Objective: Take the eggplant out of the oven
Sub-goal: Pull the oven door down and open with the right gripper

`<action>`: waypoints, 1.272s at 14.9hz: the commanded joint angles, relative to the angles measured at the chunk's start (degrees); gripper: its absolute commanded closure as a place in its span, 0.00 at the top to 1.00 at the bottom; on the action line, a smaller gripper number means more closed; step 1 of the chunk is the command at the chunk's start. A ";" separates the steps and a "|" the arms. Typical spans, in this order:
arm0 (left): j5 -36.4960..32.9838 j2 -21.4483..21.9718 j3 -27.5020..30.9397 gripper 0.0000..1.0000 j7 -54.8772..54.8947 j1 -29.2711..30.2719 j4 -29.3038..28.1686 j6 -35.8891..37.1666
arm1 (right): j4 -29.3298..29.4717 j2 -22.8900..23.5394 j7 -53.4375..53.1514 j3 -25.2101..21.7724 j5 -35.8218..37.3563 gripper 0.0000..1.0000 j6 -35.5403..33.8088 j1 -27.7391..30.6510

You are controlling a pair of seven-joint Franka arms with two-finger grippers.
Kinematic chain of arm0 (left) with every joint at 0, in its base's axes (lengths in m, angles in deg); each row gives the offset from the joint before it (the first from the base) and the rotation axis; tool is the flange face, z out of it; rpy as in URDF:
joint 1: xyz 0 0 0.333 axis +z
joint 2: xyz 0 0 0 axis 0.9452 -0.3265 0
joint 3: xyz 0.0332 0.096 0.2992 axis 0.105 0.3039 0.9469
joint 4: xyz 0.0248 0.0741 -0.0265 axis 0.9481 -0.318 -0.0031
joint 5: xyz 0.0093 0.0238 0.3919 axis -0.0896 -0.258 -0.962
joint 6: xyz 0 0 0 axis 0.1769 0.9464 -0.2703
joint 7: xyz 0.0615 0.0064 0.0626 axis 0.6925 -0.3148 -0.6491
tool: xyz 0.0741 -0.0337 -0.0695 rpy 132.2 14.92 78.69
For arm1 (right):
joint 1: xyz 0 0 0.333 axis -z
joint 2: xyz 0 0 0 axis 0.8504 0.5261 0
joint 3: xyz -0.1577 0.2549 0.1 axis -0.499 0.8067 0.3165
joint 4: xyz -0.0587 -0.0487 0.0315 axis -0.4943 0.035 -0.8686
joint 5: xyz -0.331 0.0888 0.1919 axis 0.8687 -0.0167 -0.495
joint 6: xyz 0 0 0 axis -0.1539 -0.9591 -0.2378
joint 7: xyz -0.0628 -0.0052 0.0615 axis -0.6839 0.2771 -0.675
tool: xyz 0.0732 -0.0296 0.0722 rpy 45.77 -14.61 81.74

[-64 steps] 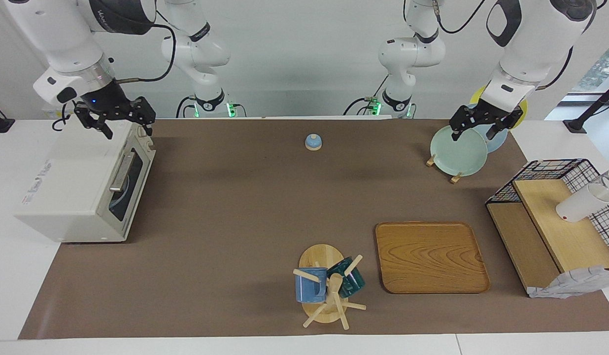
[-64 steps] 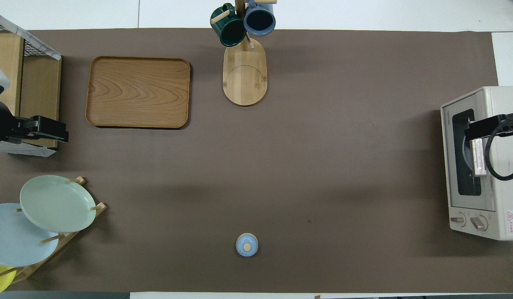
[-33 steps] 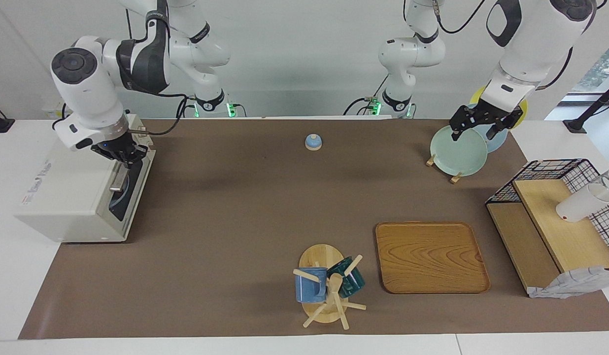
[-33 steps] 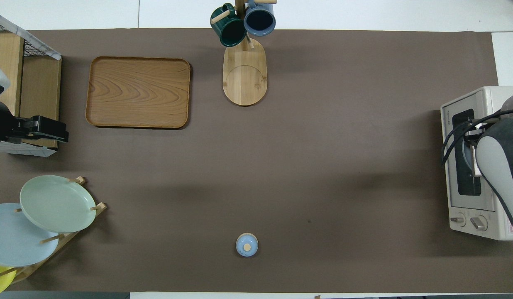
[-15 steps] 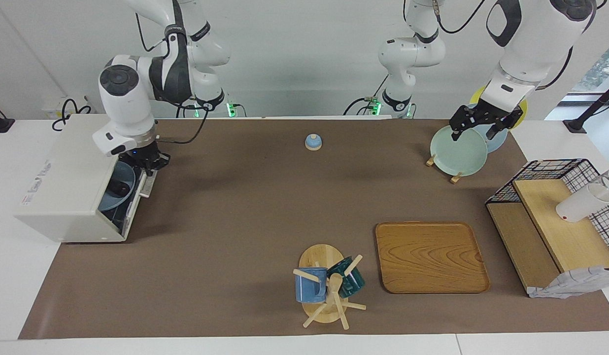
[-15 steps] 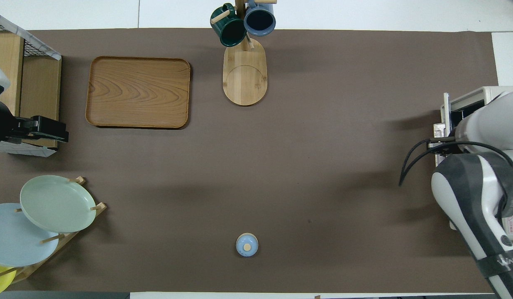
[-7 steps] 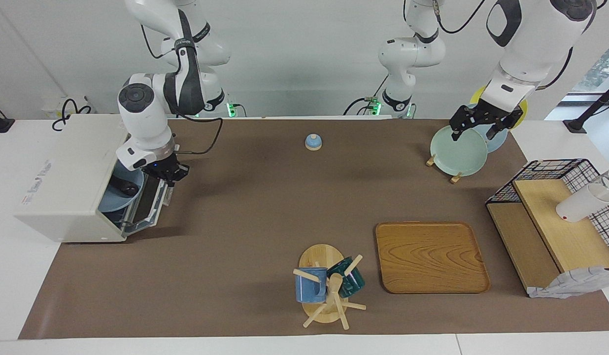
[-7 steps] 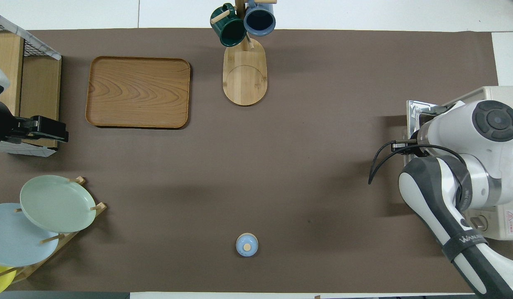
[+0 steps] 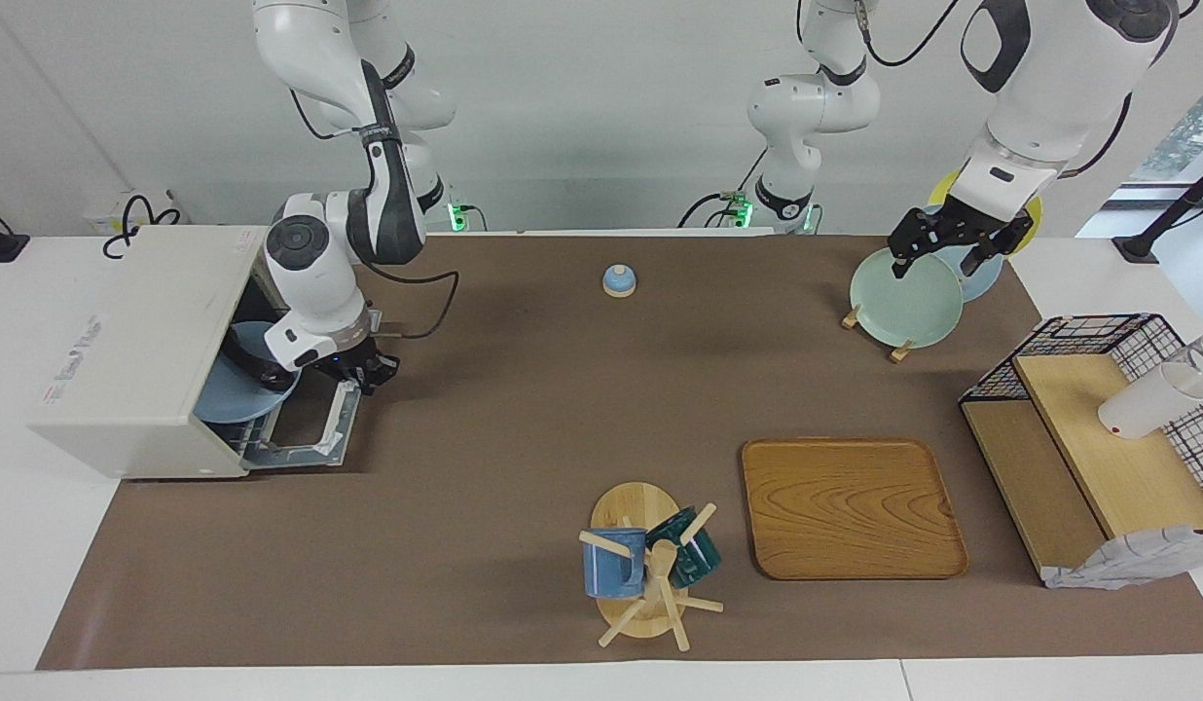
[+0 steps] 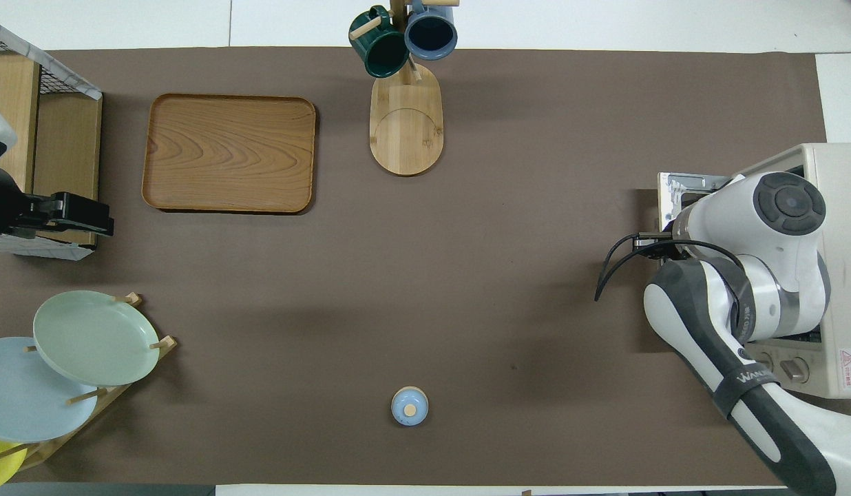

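Oven [image 9: 134, 341]: white box at the right arm's end of the desk [image 9: 524, 409]; its door [image 9: 314, 428] is folded down nearly flat in front of it.
Eggplant [image 9: 249, 362]: inside the oven, a dark shape lying on a blue plate [image 9: 234, 397]; only part of it shows in the facing view, and the arm hides it from above.
Right gripper [image 9: 360, 371]: low at the upper edge of the lowered door, jaws closed tight on nothing, pressing the door down.
Left gripper [image 9: 947, 248]: waiting high beside the wooden shelf at the left arm's end, jaws spread wide, holding nothing.
Step in hand: the door looks all but fully down; moving off it and reaching inside would seem to come next.
Handling, judged: a light, firm vegetable with smooth, glossy skin, likely to slip or roll on the plate; bruises under hard squeeze.
Where to take hold, judged: across the thick middle, jaws square to its length, not at the thin stem end.
Risk: low oven roof leaves little headroom; the plate could be dragged out along with it.
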 commanded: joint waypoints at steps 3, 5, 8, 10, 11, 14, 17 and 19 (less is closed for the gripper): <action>-1.21 0.54 0.05 1.00 0.37 0.03 -0.22 0.10 | -2.67 -0.75 -0.01 -1.04 0.93 0.00 3.84 1.16; -1.21 0.54 0.05 1.00 0.37 0.03 -0.22 0.10 | -4.08 -0.40 -0.10 -1.04 0.93 0.00 5.51 1.16; -1.21 0.54 0.05 1.00 0.46 -0.05 -0.22 0.10 | -3.12 1.10 -0.45 -0.95 0.93 0.00 4.03 0.64; -1.21 0.54 0.05 1.00 0.37 0.03 -0.22 0.10 | -0.58 1.36 -0.53 -1.04 -0.20 0.00 0.61 -0.68; -1.21 0.54 0.05 1.00 0.46 0.03 -0.22 0.10 | 1.09 1.28 -0.54 -1.04 -1.00 0.00 -1.93 -1.55; -1.21 0.54 0.05 1.00 0.37 0.03 -0.22 0.10 | 5.84 1.10 -1.41 -1.04 -1.09 0.33 -8.36 -3.93; -1.21 0.54 0.05 1.00 0.46 -0.05 -0.22 0.10 | 6.81 -1.61 -1.94 -1.12 -0.65 0.58 -12.12 -3.76; -1.21 0.54 0.05 1.00 0.37 0.03 -0.22 0.10 | 7.96 -4.07 -1.33 -1.82 0.49 0.58 -17.13 -1.67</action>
